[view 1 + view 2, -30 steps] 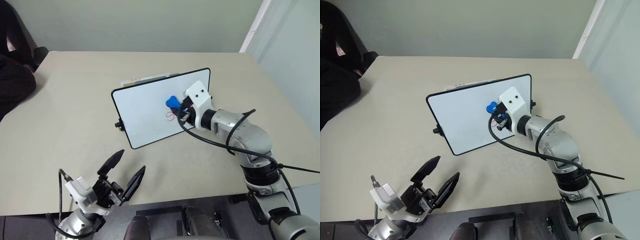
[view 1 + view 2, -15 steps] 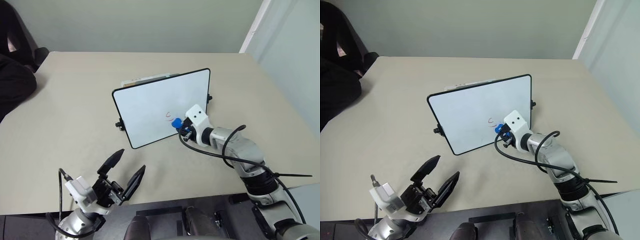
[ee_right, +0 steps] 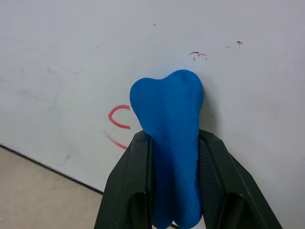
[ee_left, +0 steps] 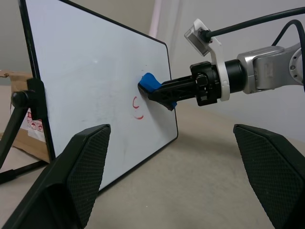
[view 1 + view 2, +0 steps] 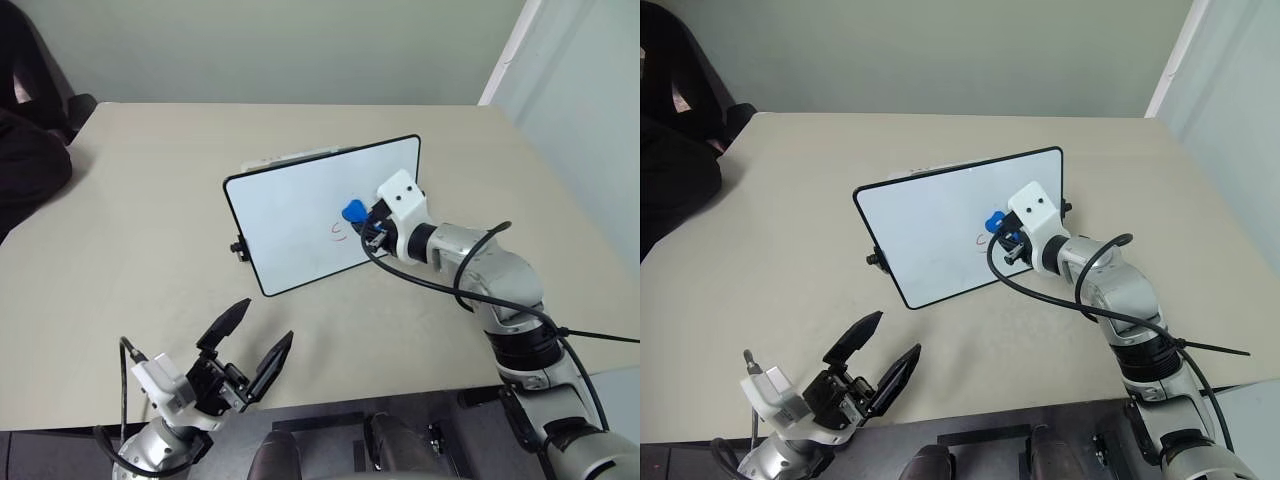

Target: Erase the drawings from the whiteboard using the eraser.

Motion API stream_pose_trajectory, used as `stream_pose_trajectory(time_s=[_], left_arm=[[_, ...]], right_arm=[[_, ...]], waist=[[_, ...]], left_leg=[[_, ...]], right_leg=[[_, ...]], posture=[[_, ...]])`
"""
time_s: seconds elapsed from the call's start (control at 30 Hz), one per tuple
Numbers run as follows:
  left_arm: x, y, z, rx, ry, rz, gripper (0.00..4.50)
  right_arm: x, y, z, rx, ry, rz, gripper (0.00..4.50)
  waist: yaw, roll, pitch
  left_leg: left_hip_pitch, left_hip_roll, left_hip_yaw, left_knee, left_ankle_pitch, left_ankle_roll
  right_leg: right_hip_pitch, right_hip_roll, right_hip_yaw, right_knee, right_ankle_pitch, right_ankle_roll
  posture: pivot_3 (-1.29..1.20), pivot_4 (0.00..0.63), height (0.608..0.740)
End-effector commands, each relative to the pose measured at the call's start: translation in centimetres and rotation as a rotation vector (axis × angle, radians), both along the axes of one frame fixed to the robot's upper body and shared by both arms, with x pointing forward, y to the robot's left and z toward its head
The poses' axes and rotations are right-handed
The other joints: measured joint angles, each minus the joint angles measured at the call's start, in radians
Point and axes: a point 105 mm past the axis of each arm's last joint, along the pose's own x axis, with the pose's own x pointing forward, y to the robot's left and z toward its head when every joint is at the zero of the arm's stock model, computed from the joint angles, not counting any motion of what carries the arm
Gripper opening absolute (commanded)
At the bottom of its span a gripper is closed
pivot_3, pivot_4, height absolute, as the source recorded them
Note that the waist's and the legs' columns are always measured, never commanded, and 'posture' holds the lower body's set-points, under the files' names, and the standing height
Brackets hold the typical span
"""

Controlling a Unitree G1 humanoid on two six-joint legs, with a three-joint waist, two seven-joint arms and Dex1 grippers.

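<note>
The right claw [image 3: 172,143] is clamped on the blue eraser [image 3: 169,119], pressed to the whiteboard [image 5: 290,215] beside red drawings [image 3: 116,125]; the left claw [image 5: 250,345] stands apart.

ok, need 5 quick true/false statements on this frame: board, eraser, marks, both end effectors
1. The right end effector is shut on the small bright blue eraser block. True.
2. The white rectangular board with the thin black frame lies flat on the table. False: it stands propped up, tilted.
3. Red marker strokes remain on the board face. True.
4. The left end effector grips a marker. False: its jaws stand open with nothing between them, near the front table edge.
5. The eraser sits directly over the red strokes. False: it touches the board beside them, and they are uncovered.
</note>
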Motion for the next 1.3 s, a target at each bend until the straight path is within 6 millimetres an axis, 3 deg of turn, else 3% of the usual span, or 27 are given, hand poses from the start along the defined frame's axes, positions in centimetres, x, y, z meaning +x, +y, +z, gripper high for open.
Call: stream_pose_trajectory(time_s=[0.03,0.2,0.3,0.63,1.07,1.2,1.3], left_arm=[[-0.1,0.0,0.8,-0.005,-0.030,0.001,4.50],[0.0,0.1,0.9,-0.006,-0.030,0.003,4.50],[0.0,0.1,0.9,-0.007,-0.030,0.003,4.50],[-0.1,0.0,1.0,-0.009,-0.033,-0.003,4.50],[-0.1,0.4,1.1,-0.007,-0.032,0.008,4.50],[-0.2,0.3,1.0,-0.007,-0.032,0.003,4.50],[-0.3,0.2,1.0,-0.008,-0.031,-0.001,4.50]], right_arm=[[-0.4,-0.2,-0.5,-0.010,-0.007,-0.002,1.16],[-1.2,-0.3,-3.9,-0.072,0.099,0.014,1.16],[-1.3,-0.6,-4.9,-0.091,0.132,0.009,1.16],[-0.6,1.9,-0.9,-0.046,0.035,0.102,1.16],[-0.3,2.6,3.6,0.011,-0.111,0.101,1.16],[-0.6,2.8,2.8,-0.010,-0.088,0.120,1.16],[-0.5,2.4,-0.5,-0.086,0.010,0.113,1.16]], waist=[[0.001,0.000,0.000],[0.002,0.000,0.000],[0.002,0.000,0.000],[-0.002,0.000,0.000],[-0.002,0.000,0.000],[-0.002,0.000,0.000],[-0.002,0.000,0.000]], left_leg=[[0.000,0.000,0.000,0.000,0.000,0.000],[0.000,0.000,0.000,0.000,0.000,0.000],[0.000,0.000,0.000,0.000,0.000,0.000],[0.001,0.000,0.000,-0.001,0.000,0.000],[0.001,0.000,0.000,0.000,0.000,0.000],[0.001,0.000,0.000,0.000,0.000,0.000],[0.001,0.000,0.000,-0.001,0.000,0.000]], right_leg=[[0.000,0.000,0.000,0.000,0.000,0.000],[0.001,0.000,0.000,0.000,0.000,0.000],[0.000,0.000,0.000,0.000,0.000,0.000],[0.000,0.000,0.000,0.000,0.000,0.000],[-0.001,0.001,0.000,0.001,0.001,-0.002],[-0.001,0.000,0.000,0.000,0.001,-0.002],[0.000,0.000,0.000,0.000,0.001,-0.002]], posture=[[0.00,0.150,0.740],[0.00,0.150,0.740],[0.00,0.150,0.740],[0.00,0.150,0.740],[0.00,0.150,0.740],[0.00,0.150,0.740],[0.00,0.150,0.740]])
